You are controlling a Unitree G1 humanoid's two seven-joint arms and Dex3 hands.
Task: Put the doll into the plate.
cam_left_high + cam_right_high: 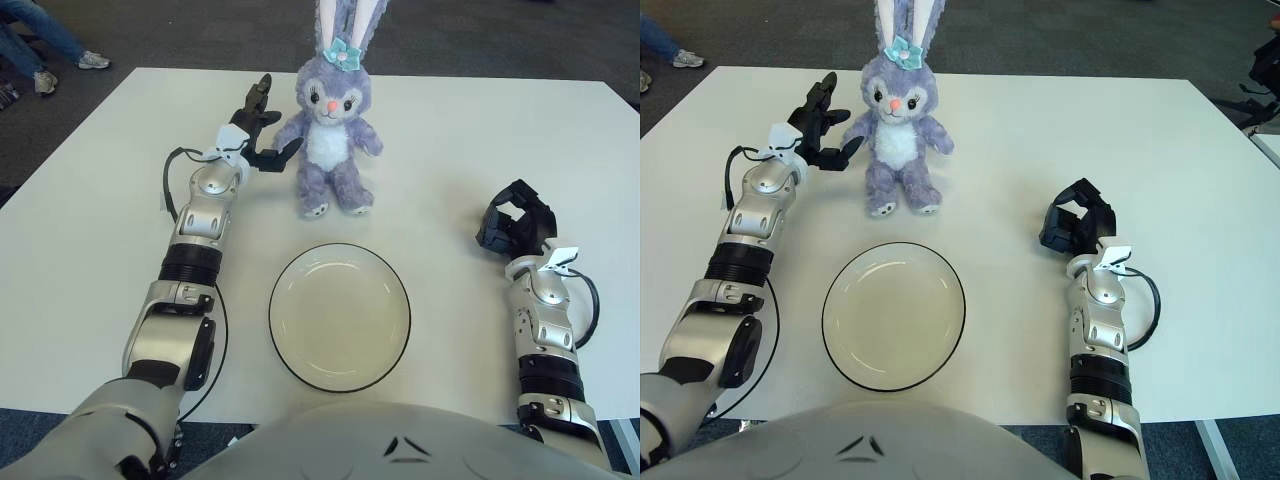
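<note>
A purple plush bunny doll (330, 135) with a blue bow stands upright at the far middle of the white table (90, 250). In front of it sits a cream plate (340, 316) with a dark rim, nothing in it. My left hand (264, 130) is stretched out just left of the doll, fingers spread, its thumb close to the doll's arm; contact is unclear. My right hand (515, 222) shows at the right side of the table, fingers curled, well apart from doll and plate.
A person's legs and shoes (60, 50) show on the dark floor past the table's far left corner. The table's near edge runs close in front of the plate. A dark object (1265, 70) stands beyond the right edge.
</note>
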